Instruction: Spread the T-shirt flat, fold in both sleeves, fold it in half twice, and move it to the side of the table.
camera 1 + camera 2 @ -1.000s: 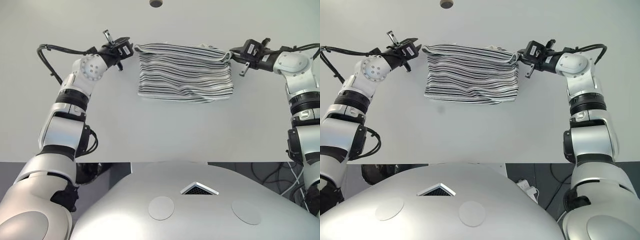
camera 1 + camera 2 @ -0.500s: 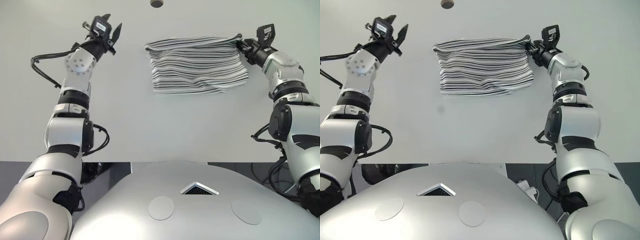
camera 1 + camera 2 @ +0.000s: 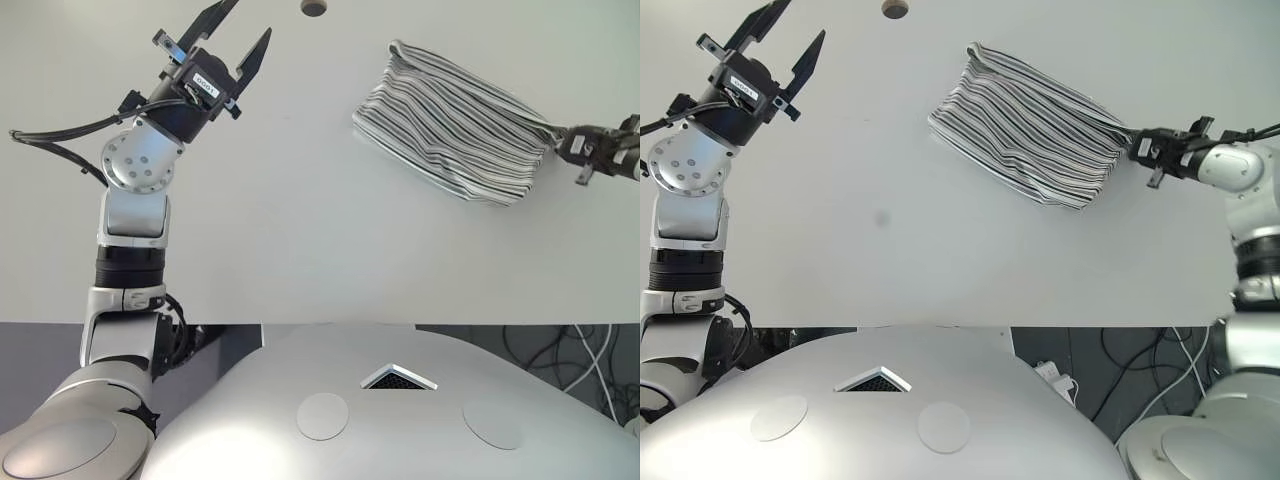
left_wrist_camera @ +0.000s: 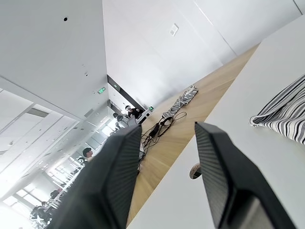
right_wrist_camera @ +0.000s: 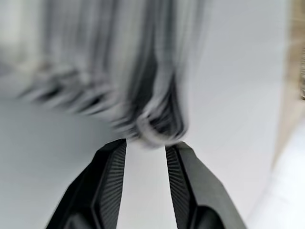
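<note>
Right tool (image 3: pixel 565 146) first: I see its two fingers (image 5: pixel 110 183) partly open at the right-hand corner of the T-shirt (image 3: pixel 450 125), with the bunched striped edge just beyond the tips. The cloth narrows to a point where the tool is letting it go. From my wrist camera the fabric at the fingertips is blurred, so I can't read how many layers are there.

The T-shirt is folded into a compact black-and-white striped rectangle. It lies on the right half of the tabletop (image 3: pixel 300 230), toward the far side, turned at a slant. Its far corner points up and left, and its bunched corner points toward the right edge. The near long edge shows stacked folds.

My right arm comes in from the right edge, low over the tabletop, its wrist slanting down and its tool aimed left at the shirt.

Left tool (image 3: pixel 246 22) is partly open and holds nothing, well apart from the shirt on the far left. That arm stands steeply from the bottom left corner, forearm upright, wrist tipped so the fingers point up and away.

A small round hole (image 3: pixel 314 7) sits in the tabletop at the far edge, between the left tool and the shirt. Cables (image 3: pixel 560 350) lie on the floor below the near right edge.
</note>
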Controlling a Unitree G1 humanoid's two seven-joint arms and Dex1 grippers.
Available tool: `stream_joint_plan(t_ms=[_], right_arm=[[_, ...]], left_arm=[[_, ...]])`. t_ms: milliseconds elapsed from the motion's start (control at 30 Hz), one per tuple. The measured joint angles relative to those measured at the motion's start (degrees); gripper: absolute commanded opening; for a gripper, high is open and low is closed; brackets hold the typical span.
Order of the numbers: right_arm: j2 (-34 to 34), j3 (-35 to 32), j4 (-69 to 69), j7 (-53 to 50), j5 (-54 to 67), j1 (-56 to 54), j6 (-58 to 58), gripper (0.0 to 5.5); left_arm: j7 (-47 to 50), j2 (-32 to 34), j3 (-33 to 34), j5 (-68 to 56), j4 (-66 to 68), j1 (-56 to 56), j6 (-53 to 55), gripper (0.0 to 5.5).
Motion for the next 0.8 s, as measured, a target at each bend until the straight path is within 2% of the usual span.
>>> stream_joint_plan(t_ms=[167,267,300,367,433,533,567,633,733,800], right_arm=[[-9.3,-2.9,-28.0,13.4,5.8,14.5,4.5,1.51],[-9.9,-2.1,-45.0,20.5,12.5,17.2,8.4,1.51],[-8.1,-0.4,-50.4,21.9,14.1,15.4,9.3,1.51],[-5.8,0.0,-52.4,21.8,15.0,13.3,10.4,1.51],[-6.2,-3.3,-52.4,21.9,16.8,13.5,10.3,1.51],[-7.0,-13.9,-52.6,21.9,20.9,19.4,6.3,1.51],[-6.2,-19.1,-53.2,20.9,22.9,20.1,5.6,1.51],[-4.8,-25.1,-52.7,17.0,21.8,19.5,3.2,1.51],[-3.6,-25.4,-48.6,13.3,17.6,17.3,0.1,1.51],[0.6,-19.7,-45.2,10.4,15.2,10.7,-1.1,1.51]], left_arm=[[0.3,-0.1,0.0,0.1,-1.4,0.2,1.1,2.04],[0.5,-0.5,-0.3,0.3,-2.2,0.9,1.3,2.04],[0.8,-0.7,-1.0,1.4,-2.7,1.8,1.7,2.04],[0.8,-0.8,-2.1,2.3,-2.7,2.4,1.5,2.04],[0.8,-0.8,-3.0,2.5,-2.5,3.5,1.1,2.04],[0.9,-0.9,-3.9,2.5,-2.5,5.5,0.4,2.04],[0.9,-1.1,-4.2,2.5,-2.5,6.0,0.1,2.04],[1.2,-1.7,-5.1,2.7,-2.6,6.2,-0.3,2.04],[1.7,-1.8,-5.1,3.8,-2.7,6.8,-0.6,2.04],[2.1,-2.3,-5.2,4.1,-3.1,7.2,-0.8,2.04]])
